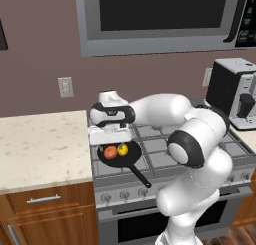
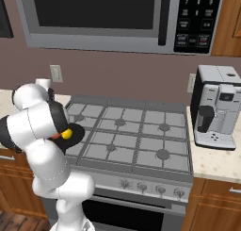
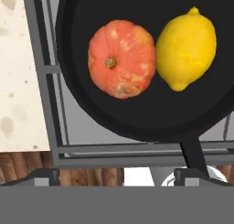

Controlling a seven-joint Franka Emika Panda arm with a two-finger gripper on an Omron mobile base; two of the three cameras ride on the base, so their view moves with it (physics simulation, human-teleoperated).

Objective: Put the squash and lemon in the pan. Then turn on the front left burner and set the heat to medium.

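Observation:
The black pan (image 3: 137, 113) sits on the front left burner (image 3: 51, 90) of the stove, its handle (image 1: 139, 174) pointing toward the front edge. The pan hides the burner cap. Inside it the orange-red squash (image 3: 121, 58) lies on the left, touching the yellow lemon (image 3: 186, 47) on the right. In the left base view the squash (image 1: 110, 151) and lemon (image 1: 122, 149) lie side by side in the pan (image 1: 114, 162). My gripper (image 3: 116, 175) hovers straight above the pan, open, with nothing between its widely spread fingertips. The lemon (image 2: 67, 133) peeks out beside my arm.
A row of knobs (image 1: 125, 194) runs along the stove front. A beige counter (image 1: 40, 144) lies left of the stove. A coffee machine (image 2: 217, 107) stands on the right counter, and a microwave (image 2: 108, 13) hangs above the stove.

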